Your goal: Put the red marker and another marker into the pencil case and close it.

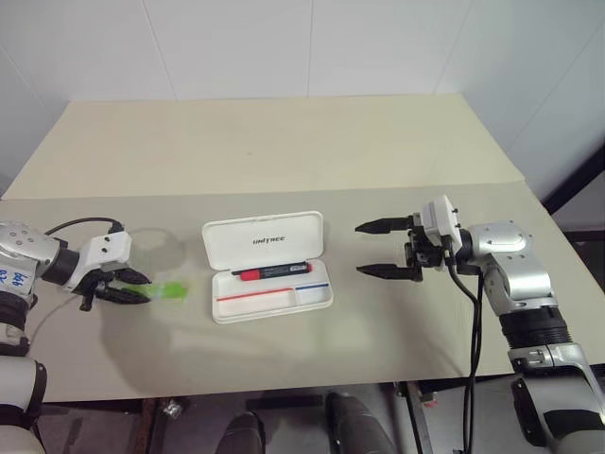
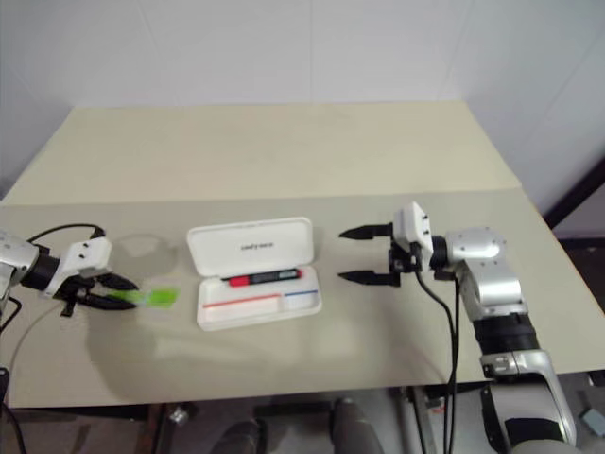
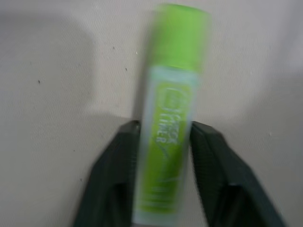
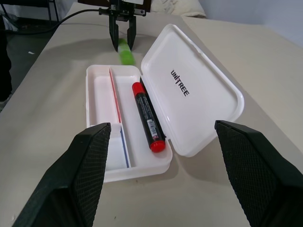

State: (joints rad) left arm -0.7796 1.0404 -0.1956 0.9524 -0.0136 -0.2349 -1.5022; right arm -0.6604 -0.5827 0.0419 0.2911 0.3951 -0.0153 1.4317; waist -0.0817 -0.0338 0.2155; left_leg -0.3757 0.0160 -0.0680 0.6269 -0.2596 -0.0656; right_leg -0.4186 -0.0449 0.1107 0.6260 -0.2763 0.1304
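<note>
Left end effector (image 1: 130, 287) apparently clamps green marker (image 3: 170, 118); red marker (image 4: 147, 117) lies in pencil case (image 4: 199, 94)

**Green marker between the left fingers**

The left gripper (image 3: 163, 156) has its two black fingers (image 3: 118, 165) set on either side of the bright green marker (image 3: 173, 113), each touching its barrel. The marker runs out beyond the fingertips along their line, its solid green cap at the far end, over the pale table (image 3: 57, 94).
</note>
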